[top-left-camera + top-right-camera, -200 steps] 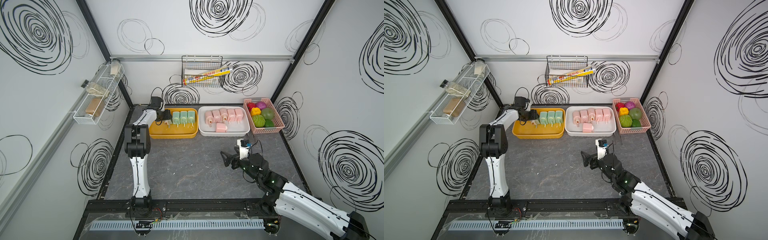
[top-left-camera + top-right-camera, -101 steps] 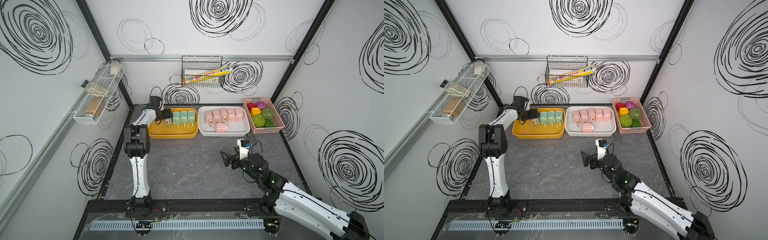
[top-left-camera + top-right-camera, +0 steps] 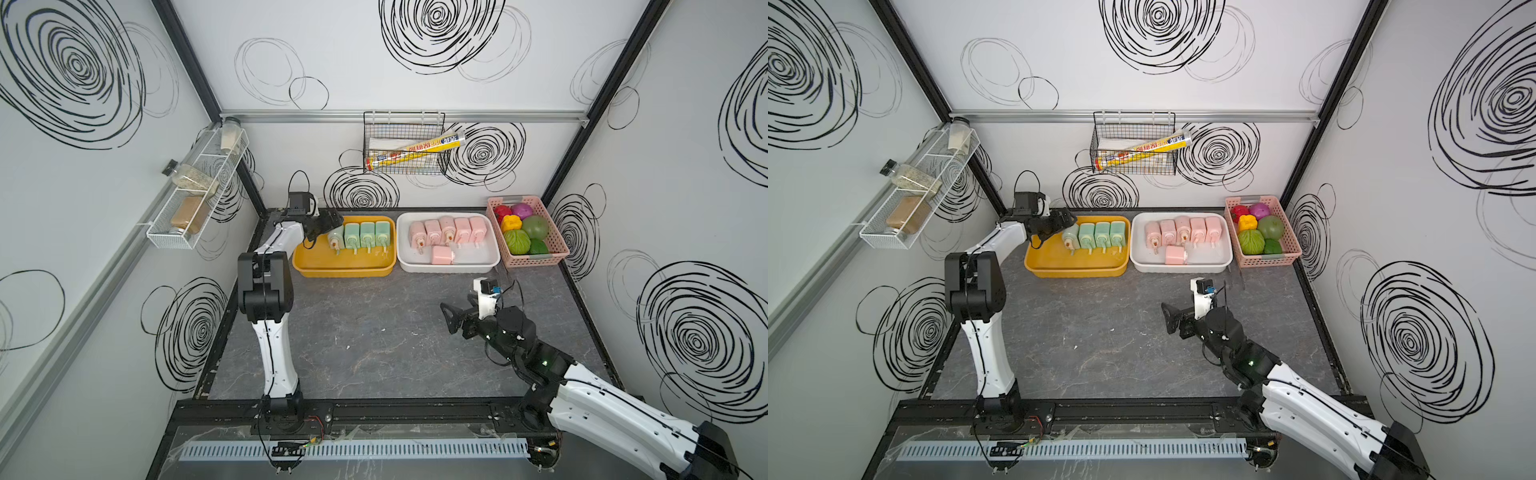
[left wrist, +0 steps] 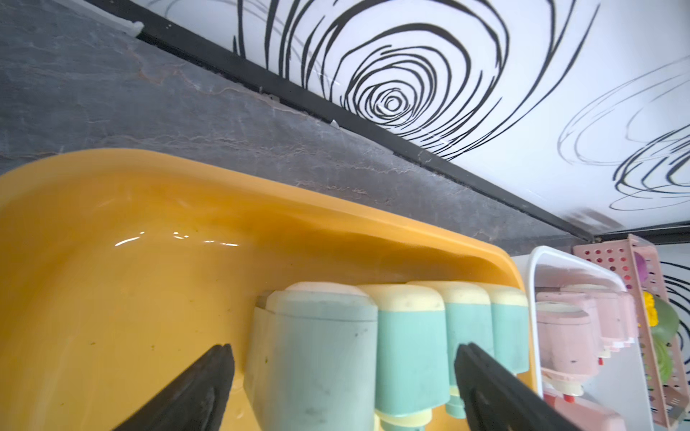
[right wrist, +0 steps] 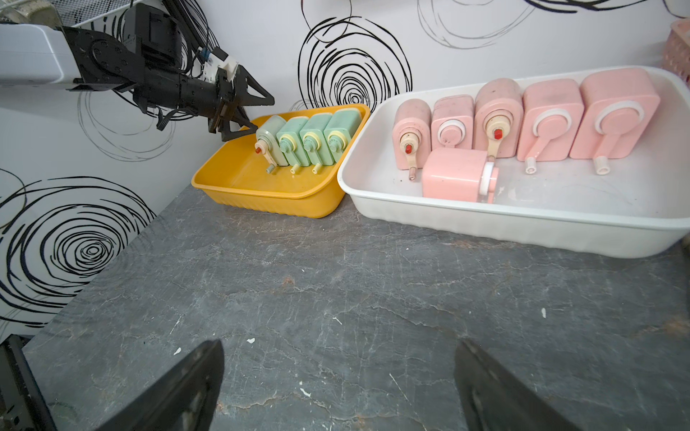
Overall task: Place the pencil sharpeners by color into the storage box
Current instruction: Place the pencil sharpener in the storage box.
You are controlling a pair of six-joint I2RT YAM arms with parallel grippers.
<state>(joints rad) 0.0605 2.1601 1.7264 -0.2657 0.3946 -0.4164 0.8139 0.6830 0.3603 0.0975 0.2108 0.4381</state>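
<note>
— What sits nearest the front?

— The right gripper (image 3: 451, 319). It hovers over the bare grey table (image 3: 374, 332) with its jaws spread wide and nothing between them.

— And the sharpeners?

— Further back, all in trays. The six pink sharpeners (image 3: 446, 230) are in the white tray (image 3: 449, 268). Five stand in a row along its far side, and one lies on its side in front of them. The four green sharpeners (image 3: 368, 235) stand in a row along the far side of the yellow tray (image 3: 345, 270), just beside the white one.

— Where is the other arm?

— The left gripper (image 5: 264, 114) is at the outer end of the green row. Its jaws are spread apart, with the paler end sharpener (image 4: 317, 354) between them. It pinches nothing: the wrist view shows a gap beside one finger.

— Anything beyond that?

— A pink basket (image 3: 536, 259) of toy fruits (image 3: 517, 241) stands to the right of the white tray. A wire basket (image 3: 403, 145) hangs on the back wall.
</note>
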